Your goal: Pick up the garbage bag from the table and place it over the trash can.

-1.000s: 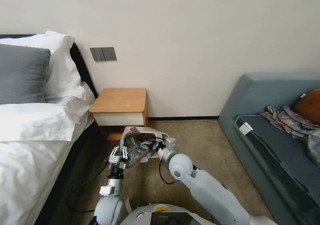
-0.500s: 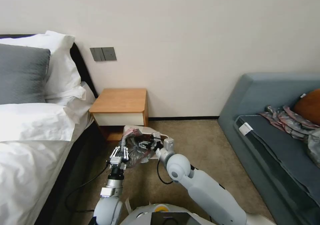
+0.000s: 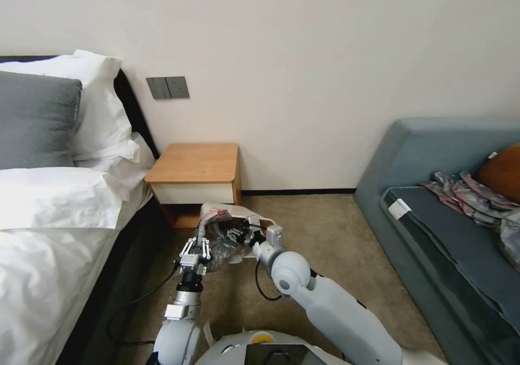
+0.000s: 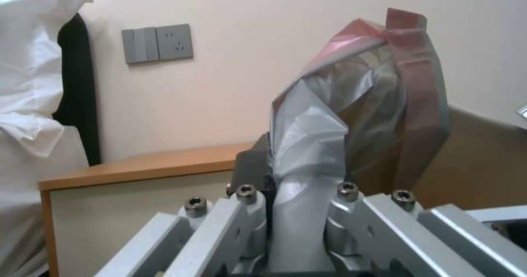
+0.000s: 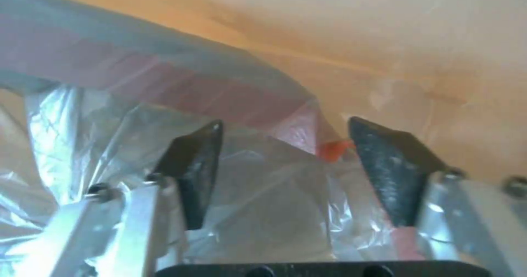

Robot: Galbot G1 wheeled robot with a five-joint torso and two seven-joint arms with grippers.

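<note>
Jaws first: your left gripper (image 4: 299, 227) is clamped on a gathered fold of the garbage bag (image 4: 362, 116), while the right gripper (image 5: 285, 174) has its fingers apart, with the film and pinkish-red rim lying between the pads but not pinched. You hold the bag low in front of the robot, over the trash can (image 3: 238, 211), whose cream rim peeks out behind it. Expect thin, light, limp film, likely slippery and easy to tear, so it will sag and crumple wherever you leave it unsupported. Take hold on the red rim band, which looks like the firmest part, opposite the left grip, so the mouth can spread. Just beyond stands the table (image 3: 195, 162), its top bare, beside the bed (image 3: 49, 229).
</note>
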